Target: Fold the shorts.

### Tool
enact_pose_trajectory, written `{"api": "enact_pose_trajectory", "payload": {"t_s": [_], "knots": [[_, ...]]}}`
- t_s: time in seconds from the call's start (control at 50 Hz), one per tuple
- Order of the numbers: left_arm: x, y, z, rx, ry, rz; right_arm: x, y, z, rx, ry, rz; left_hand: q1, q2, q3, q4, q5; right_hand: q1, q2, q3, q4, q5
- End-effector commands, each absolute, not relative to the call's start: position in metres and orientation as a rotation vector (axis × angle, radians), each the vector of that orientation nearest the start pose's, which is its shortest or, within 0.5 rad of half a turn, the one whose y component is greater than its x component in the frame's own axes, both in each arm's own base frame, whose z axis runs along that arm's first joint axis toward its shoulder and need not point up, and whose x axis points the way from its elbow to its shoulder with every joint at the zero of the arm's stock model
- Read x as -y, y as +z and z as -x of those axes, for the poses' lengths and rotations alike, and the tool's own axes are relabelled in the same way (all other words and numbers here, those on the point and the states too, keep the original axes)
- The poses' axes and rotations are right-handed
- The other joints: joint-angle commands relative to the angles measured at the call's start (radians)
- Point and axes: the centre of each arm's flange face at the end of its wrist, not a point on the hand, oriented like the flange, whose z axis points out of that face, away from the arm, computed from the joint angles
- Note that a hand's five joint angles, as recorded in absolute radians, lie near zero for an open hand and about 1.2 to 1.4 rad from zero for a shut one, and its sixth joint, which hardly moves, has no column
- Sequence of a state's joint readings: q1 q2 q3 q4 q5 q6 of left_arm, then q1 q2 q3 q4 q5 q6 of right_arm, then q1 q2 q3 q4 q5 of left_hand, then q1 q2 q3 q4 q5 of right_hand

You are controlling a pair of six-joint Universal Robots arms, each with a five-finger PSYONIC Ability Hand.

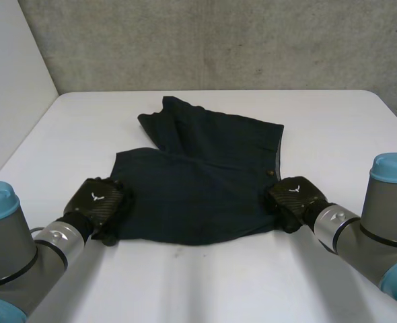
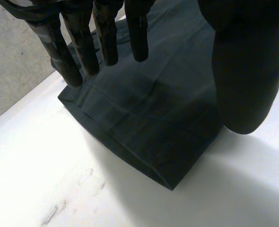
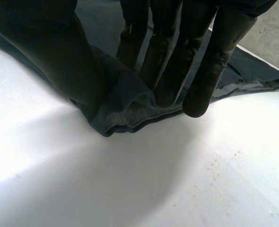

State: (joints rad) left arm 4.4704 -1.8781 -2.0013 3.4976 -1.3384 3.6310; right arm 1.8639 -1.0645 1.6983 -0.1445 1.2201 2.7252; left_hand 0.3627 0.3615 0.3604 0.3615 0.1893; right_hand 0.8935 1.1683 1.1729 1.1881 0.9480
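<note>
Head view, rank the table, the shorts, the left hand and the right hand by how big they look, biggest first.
1. table
2. shorts
3. left hand and right hand: they look about alike, so I won't rank them.

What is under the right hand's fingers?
A bunched edge of the shorts, pinched between the right hand's fingers and thumb, lying on the white table. The fingers cover part of the cloth behind the bunch, but the rest can be seen lying flat on the table.
</note>
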Motion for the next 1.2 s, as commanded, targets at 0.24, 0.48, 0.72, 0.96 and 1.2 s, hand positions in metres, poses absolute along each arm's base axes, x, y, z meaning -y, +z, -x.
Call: {"api": "enact_pose_trajectory", "payload": {"t_s": [0.24,0.48,0.72,0.96,1.2], "knots": [[0.247,0.109,0.214,-2.367,-1.714,-1.191,0.263,0.127,-0.249,-2.213,-1.531,1.079,0.379,0.38,0.381,0.38,0.378,0.503,0.228,0.223,0.208,0.274],[0.258,0.105,0.214,-2.365,-1.705,-1.173,0.261,0.127,-0.25,-2.211,-1.525,1.084,1.034,1.035,1.036,1.035,1.032,0.503,0.228,0.223,0.208,0.274],[0.239,0.158,0.211,-2.235,-1.897,-1.104,0.258,0.128,-0.251,-2.206,-1.519,1.09,1.034,1.035,1.036,1.035,1.032,0.503,0.228,0.223,0.208,0.274],[0.242,0.168,0.209,-2.291,-2.007,-0.971,0.257,0.131,-0.25,-2.202,-1.525,1.09,1.034,1.035,1.036,1.035,1.032,0.503,0.228,0.223,0.208,0.274],[0.217,0.143,0.204,-2.338,-1.683,-1.169,0.236,0.147,-0.244,-2.245,-1.441,1.203,1.034,1.035,1.036,1.035,1.032,0.503,0.228,0.223,0.208,0.274]]}}
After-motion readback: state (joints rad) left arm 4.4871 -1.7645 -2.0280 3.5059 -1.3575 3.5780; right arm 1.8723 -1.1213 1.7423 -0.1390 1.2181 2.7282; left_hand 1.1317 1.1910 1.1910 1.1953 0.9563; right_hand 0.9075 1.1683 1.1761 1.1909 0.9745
